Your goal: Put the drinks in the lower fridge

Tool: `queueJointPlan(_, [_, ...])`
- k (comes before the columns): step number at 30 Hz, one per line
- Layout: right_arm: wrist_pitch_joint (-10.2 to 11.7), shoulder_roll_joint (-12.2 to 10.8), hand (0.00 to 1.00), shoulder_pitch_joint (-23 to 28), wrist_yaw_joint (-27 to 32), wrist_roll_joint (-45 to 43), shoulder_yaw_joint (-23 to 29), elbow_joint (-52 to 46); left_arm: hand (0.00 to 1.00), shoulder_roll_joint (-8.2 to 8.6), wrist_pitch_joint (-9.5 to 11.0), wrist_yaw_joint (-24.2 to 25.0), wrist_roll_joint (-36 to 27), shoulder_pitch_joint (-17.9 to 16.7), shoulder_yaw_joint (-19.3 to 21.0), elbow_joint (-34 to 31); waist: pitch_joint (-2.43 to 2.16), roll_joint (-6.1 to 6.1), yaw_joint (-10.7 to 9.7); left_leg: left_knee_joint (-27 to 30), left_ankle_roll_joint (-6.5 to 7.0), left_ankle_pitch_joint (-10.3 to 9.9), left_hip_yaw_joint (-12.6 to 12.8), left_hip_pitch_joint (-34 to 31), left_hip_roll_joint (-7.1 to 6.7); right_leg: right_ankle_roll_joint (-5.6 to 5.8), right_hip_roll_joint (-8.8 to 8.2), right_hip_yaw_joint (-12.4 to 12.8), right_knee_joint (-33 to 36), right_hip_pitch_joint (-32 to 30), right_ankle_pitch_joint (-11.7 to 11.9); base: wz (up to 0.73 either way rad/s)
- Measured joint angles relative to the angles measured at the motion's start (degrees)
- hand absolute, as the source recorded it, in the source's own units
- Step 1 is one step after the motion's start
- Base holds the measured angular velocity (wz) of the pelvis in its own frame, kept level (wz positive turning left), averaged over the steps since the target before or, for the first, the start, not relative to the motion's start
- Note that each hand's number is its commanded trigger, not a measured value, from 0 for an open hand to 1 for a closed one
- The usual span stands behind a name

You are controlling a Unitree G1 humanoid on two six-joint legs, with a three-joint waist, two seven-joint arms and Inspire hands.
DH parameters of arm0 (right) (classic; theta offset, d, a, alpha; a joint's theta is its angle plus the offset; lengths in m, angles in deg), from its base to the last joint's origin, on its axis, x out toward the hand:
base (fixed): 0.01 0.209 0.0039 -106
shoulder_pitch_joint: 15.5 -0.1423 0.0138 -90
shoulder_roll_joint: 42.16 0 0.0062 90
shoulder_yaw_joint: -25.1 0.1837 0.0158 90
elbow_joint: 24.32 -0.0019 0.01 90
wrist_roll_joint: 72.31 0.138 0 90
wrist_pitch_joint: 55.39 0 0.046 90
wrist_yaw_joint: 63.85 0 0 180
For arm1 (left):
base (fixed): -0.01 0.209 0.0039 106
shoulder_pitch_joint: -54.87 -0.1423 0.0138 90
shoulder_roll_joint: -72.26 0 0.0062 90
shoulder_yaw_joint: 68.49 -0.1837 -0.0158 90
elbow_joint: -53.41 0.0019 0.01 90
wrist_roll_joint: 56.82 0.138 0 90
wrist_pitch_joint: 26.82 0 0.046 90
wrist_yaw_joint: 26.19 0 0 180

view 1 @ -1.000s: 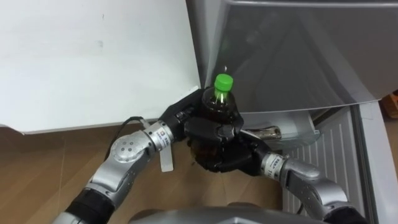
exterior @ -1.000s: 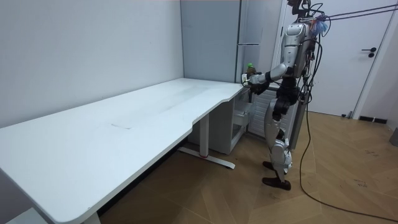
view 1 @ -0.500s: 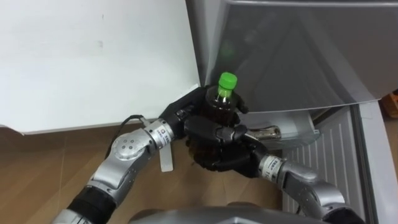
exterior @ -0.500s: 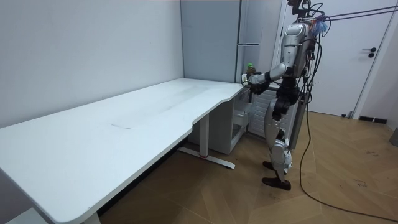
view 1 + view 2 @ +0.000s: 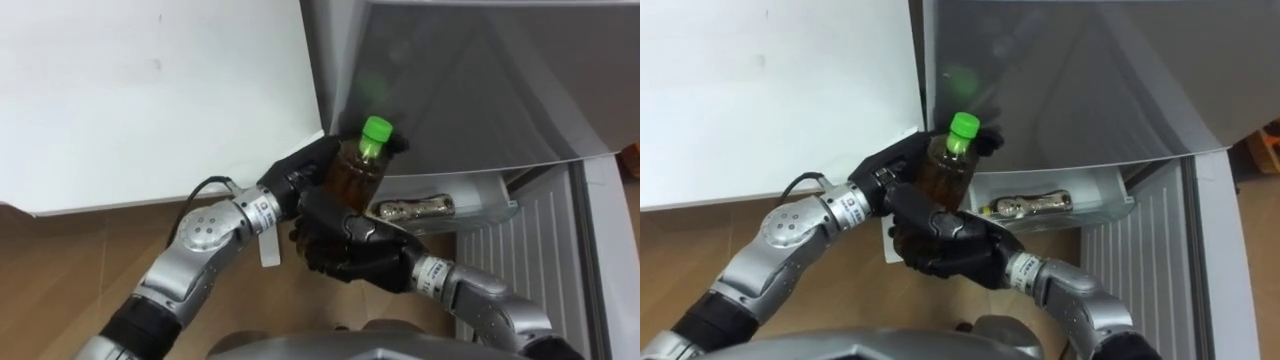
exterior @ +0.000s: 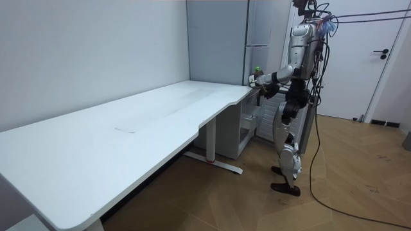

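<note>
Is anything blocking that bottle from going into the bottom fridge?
Nothing visible does. The right hand grips the bottle close to the open drawer, and the space between them looks clear. A second bottle already lies in the drawer.

Brown bottle [image 5: 352, 176], green cap [image 5: 376, 128], tilted, second bottle [image 5: 410, 209] seemingly lying flat
</note>
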Motion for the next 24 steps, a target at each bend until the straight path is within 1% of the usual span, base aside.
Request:
queueJointPlan(1, [0.2, 0.07, 1.0, 0.0, -0.11, 0.0, 0.01, -0.02, 0.0, -0.12, -0.49, 0.0, 0.26, -0.01, 0.05, -0.66, 0.01, 0.02, 0.0, 0.06, 0.0, 0.0, 0.0, -0.02, 0.01, 0.0, 0.0, 0.08, 0.04, -0.03, 0.0, 0.0])
queueJointPlan(3, [1.57, 0.3, 1.0, -0.02, -1.23, 0.14, 0.03, -0.03, 0.0, -0.71, -1.68, 0.01, 0.54, -0.01, 0.07, -3.33, -0.01, 0.27, 0.0, 0.42, 0.0, 0.0, -0.01, -0.14, 0.06, -0.05, 0.0, 0.22, 0.06, 0.0, 0.05, 0.0])
queueJointPlan(7, [3.3, 0.46, 1.0, -0.24, -2.94, 0.98, 0.11, -0.03, 0.0, -0.92, -1.85, 0.01, 0.27, 0.05, 0.3, -6.37, 0.02, 1.04, -0.1, 1.38, 0.0, -0.01, -0.23, -0.56, 0.12, -0.08, -0.08, 0.13, 0.09, 0.02, 0.26, 0.01])
queueJointPlan(11, [3.36, 1.14, 1.0, -0.22, -4.13, 1.01, 0.13, -0.29, 0.0, -1.02, -1.9, 0.0, -3.06, 0.07, 1.07, -10.7, 0.05, 1.26, -0.08, 1.97, 0.02, -0.03, -1.26, -1.02, 0.12, -0.21, -0.12, -0.32, 0.29, -0.02, 0.41, 0.07])
queueJointPlan(13, [3.34, 1.67, 1.0, -0.13, -4.34, 0.91, 0.0, -0.08, 0.0, -1.02, -1.9, -0.05, -3.16, 0.07, 1.75, -13.22, 0.06, 1.28, 0.1, 1.87, 0.04, -0.05, -1.29, -1.0, 0.17, -0.28, -0.05, -0.32, 0.29, -0.06, 0.57, 0.0])
queueJointPlan(16, [3.36, 1.91, 1.0, 1.14, -5.53, 0.66, 0.73, -0.49, 0.0, -1.07, -1.92, 0.02, -3.21, 0.06, 3.96, -16.04, 0.01, 1.42, 0.36, 1.82, 0.05, -0.06, -1.29, -0.95, 0.23, -0.39, -0.01, -0.45, 0.25, -0.03, 0.73, 0.0])
queueJointPlan(17, [3.33, 1.83, 1.0, 1.86, -5.42, 0.58, 0.91, -0.48, 0.0, -1.08, -1.92, 0.1, -4.14, 0.06, 5.32, -18.12, -0.02, 1.5, 0.34, 1.89, 0.04, -0.06, -1.3, -0.93, 0.25, -0.4, 0.0, -0.44, 0.29, 0.0, 0.74, 0.0])
queueJointPlan(18, [3.23, 1.86, 1.0, 2.5, -5.36, 0.14, 0.97, -0.48, 0.0, -0.99, -1.81, 0.29, -6.47, 0.06, 6.64, -21.57, -0.01, 1.59, 0.35, 1.89, 0.04, -0.06, -1.31, -0.91, 0.25, -0.4, 0.0, -0.43, 0.33, 0.0, 0.74, 0.0])
queueJointPlan(19, [3.19, 1.9, 1.0, 2.69, -5.37, -0.11, 0.94, -0.48, 0.0, -0.86, -1.35, 0.52, -8.22, 0.09, 7.28, -23.28, -0.02, 1.64, 0.36, 1.88, 0.04, -0.06, -1.3, -0.87, 0.25, -0.4, 0.0, -0.37, 0.35, 0.0, 0.74, 0.0])
queueJointPlan(21, [3.17, 1.97, 1.0, 3.36, -5.42, -0.36, 1.31, -0.48, 0.0, -0.32, 1.1, 1.02, -14.13, 0.08, 9.44, -28.85, 0.01, 1.91, 0.36, 1.7, 0.04, -0.05, -1.29, -0.27, 0.18, -0.39, 0.04, -0.13, 0.3, 0.48, 0.73, -0.05])
queueJointPlan(22, [3.17, 1.97, 1.0, 3.54, -5.42, -0.43, 1.6, -0.48, 0.0, -0.37, 1.43, 1.04, -15.01, 0.07, 10.01, -29.61, 0.08, 2.1, 0.6, 1.6, 0.04, -0.05, -1.29, 0.1, 0.18, -0.39, 0.06, -0.09, 0.2, 0.81, 0.73, -0.07])
queueJointPlan(24, [3.23, 1.86, 1.0, 4.86, -5.37, -0.58, 3.77, -0.64, 0.0, -0.16, 1.57, 1.06, -18.43, 0.07, 13.31, -31.5, 0.14, 2.65, 1.86, 0.7, 0.04, -0.05, -1.19, 1.84, 0.12, -0.33, 0.19, 0.27, 0.05, 1.99, 0.69, -0.08])
